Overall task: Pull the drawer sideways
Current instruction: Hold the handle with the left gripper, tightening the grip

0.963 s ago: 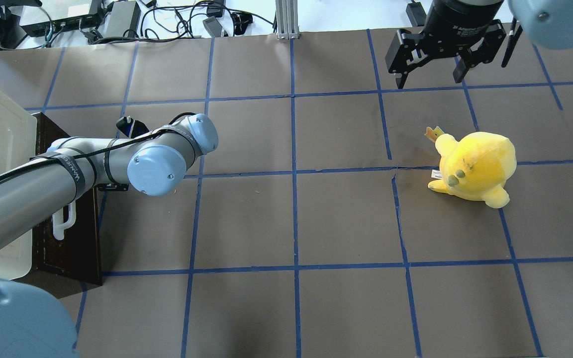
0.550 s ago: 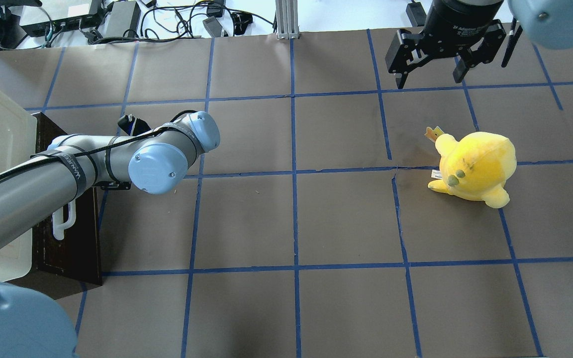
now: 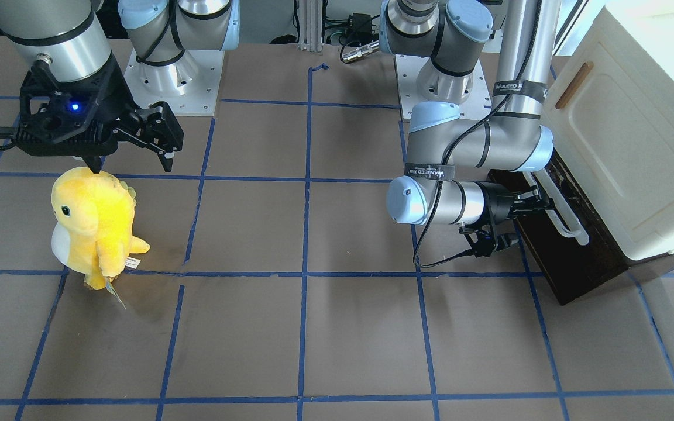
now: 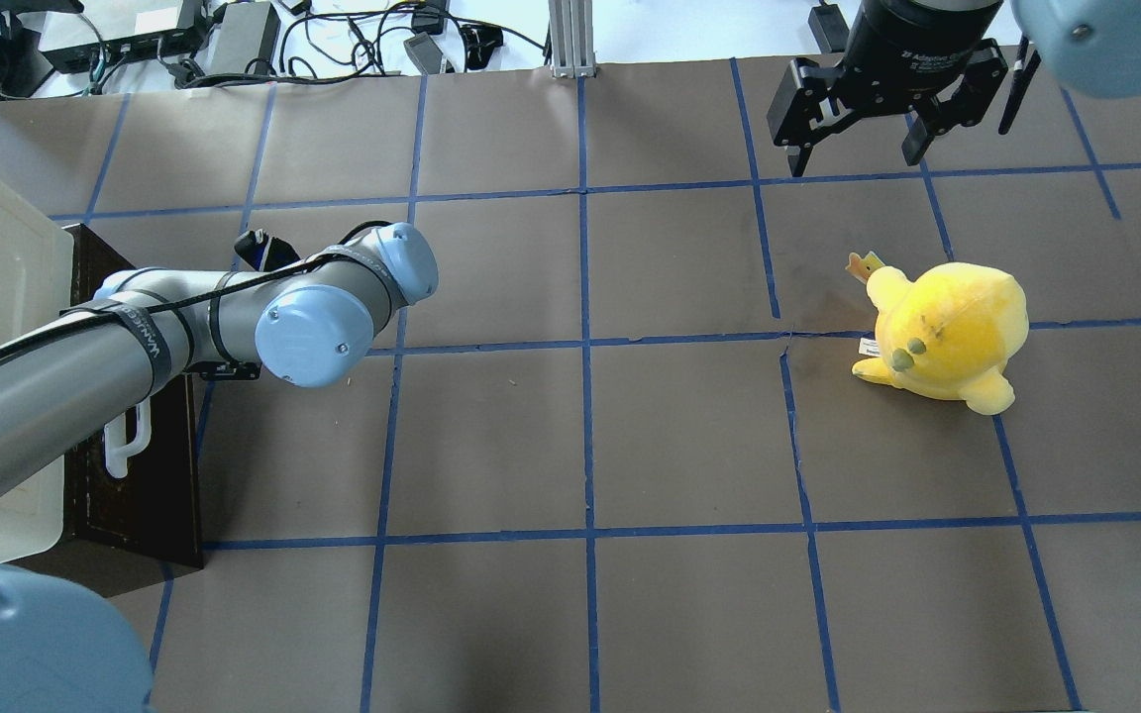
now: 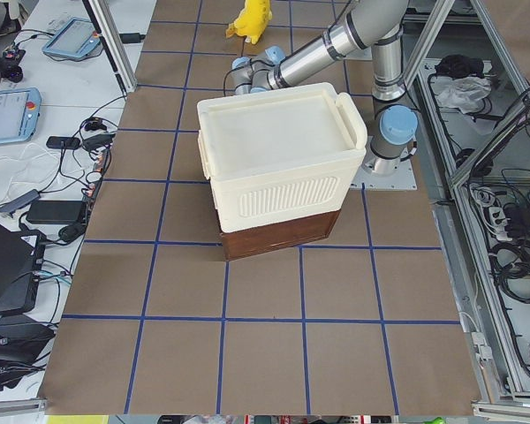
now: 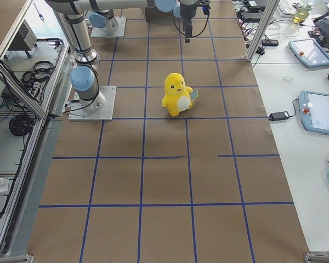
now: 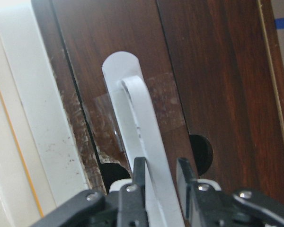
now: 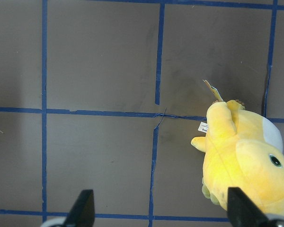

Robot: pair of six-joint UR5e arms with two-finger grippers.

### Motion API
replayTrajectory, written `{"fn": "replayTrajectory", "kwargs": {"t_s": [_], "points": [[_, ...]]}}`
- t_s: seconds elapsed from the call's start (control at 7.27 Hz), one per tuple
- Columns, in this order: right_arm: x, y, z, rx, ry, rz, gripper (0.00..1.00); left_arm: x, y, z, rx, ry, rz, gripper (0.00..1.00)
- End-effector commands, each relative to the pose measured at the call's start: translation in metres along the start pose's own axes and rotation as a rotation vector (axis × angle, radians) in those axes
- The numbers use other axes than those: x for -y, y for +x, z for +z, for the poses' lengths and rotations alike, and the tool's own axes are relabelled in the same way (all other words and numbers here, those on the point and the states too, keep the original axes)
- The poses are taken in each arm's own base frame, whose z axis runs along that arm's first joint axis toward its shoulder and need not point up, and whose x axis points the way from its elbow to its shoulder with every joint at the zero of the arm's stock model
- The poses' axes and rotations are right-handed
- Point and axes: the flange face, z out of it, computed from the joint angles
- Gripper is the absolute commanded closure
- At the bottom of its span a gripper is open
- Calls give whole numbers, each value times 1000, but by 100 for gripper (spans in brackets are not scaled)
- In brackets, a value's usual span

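Left gripper, jaws around long white bar handle of dark brown wooden drawer: grasp not yet made. Next: close jaws, then straight sideways pull. Right gripper spread, idle.

The overhead camera looks forward and down on the tabletop from one long side. The front-facing one looks steeply down from the opposite side, and both show the yellow plush toy. Side cameras look along the tabletop from either end. The left wrist camera sits close against the drawer; the right looks down on the toy.
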Motion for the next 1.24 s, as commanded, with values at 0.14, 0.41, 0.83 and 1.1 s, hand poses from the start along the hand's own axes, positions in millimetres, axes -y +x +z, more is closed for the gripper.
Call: {"fn": "replayTrajectory", "kwargs": {"t_s": [0.14, 0.41, 0.83, 1.1], "points": [[0, 0, 0, 0, 0, 0, 0, 0, -1, 3, -1, -6, -1, 67], [0, 0, 0, 0, 0, -2, 0, 0, -1, 3, -1, -6, -1, 70], [0, 0, 0, 0, 0, 0, 0, 1, -2, 3, -2, -6, -4, 73], [0, 0, 0, 0, 0, 0, 0, 3, -5, 2, -2, -3, -4, 77]]}}
